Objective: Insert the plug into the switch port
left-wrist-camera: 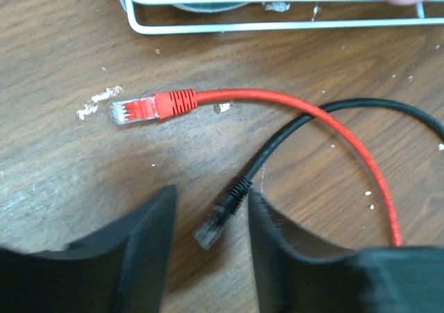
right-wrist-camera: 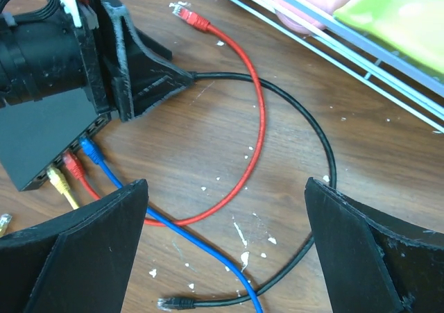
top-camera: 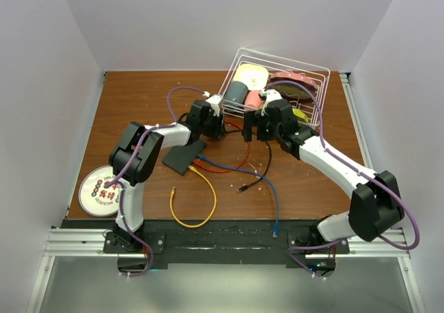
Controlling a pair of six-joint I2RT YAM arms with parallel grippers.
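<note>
— Where is the plug?
— The black plug (left-wrist-camera: 216,220) lies flat on the counter (left-wrist-camera: 62,160), between the fingers (left-wrist-camera: 139,257) of the left tool (left-wrist-camera: 210,193). That tool is closing. Its fingers stand apart, with bare wood showing on one side of the plug; whether the other finger touches it I cannot tell.
— And the other tool?
— The right tool (right-wrist-camera: 225,247) is spread wide and grasps nothing. A black cable (right-wrist-camera: 322,136), a red cable (right-wrist-camera: 260,112) and a blue cable (right-wrist-camera: 90,150) loop on the counter beneath it.
— What is hidden or cut off?
— The switch (top-camera: 184,158) lies left of centre, near the left tool. In the right wrist view that arm's end covers part of it and the frame edge cuts it, so its sockets cannot be counted. The blue cable, a yellow cable (right-wrist-camera: 62,187) and a red connector (right-wrist-camera: 71,164) sit in three. The wire basket (left-wrist-camera: 277,27) is cropped in both wrist views, and its dishes are hard to name. A round disc (top-camera: 100,191) by the left arm's base bears red characters too small to read.
— The surface, the room?
— Brown wood grain, flecked with white crumbs. Plain white walls (top-camera: 229,21) close three sides, and a metal rail (top-camera: 69,243) runs along the near edge.
</note>
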